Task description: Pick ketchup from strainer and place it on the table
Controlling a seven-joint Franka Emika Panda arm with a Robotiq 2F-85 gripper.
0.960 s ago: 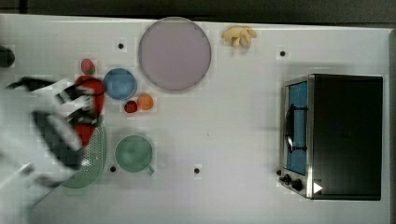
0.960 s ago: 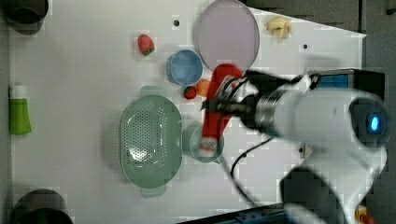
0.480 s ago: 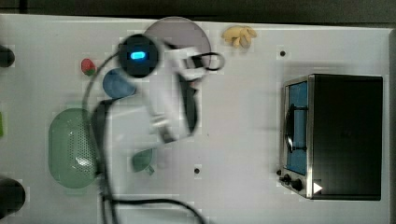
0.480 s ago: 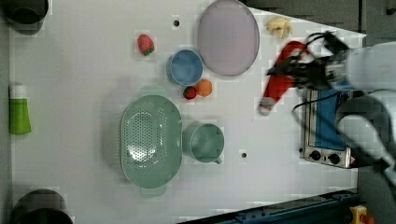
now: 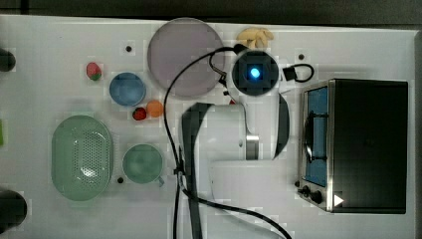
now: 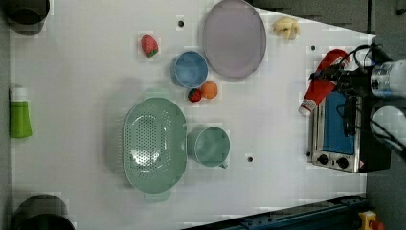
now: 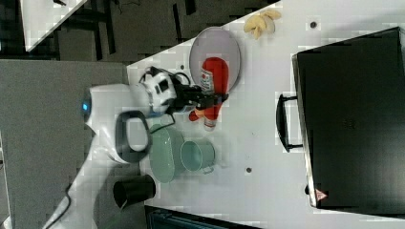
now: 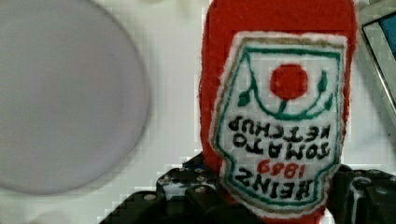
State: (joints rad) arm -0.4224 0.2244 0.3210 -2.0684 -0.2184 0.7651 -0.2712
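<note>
The ketchup (image 6: 320,86), a red bottle with a white label and white cap, hangs above the table (image 6: 268,124) in front of the toaster oven, cap pointing down in the left view. My gripper (image 6: 333,75) is shut on its upper body. In the right view the ketchup (image 7: 213,81) overlaps the purple plate with the gripper (image 7: 209,100) across it. The wrist view has the ketchup label (image 8: 280,116) close up, with dark fingers (image 8: 187,196) on either side. The pale green strainer (image 6: 154,141) lies empty, far to the left view's left of the bottle.
A toaster oven (image 5: 358,144) stands at the top view's right. A purple plate (image 5: 185,57), blue bowl (image 5: 127,89), teal cup (image 5: 143,163), small fruits (image 5: 148,110), a strawberry (image 5: 93,70) and banana pieces (image 5: 255,36) lie about. A green bottle (image 6: 19,117) lies at the left view's left edge.
The arm has carried the ketchup from beside the strainer and teal cup across to the left view's right, up to the toaster oven. The grip has stayed shut on the bottle.
</note>
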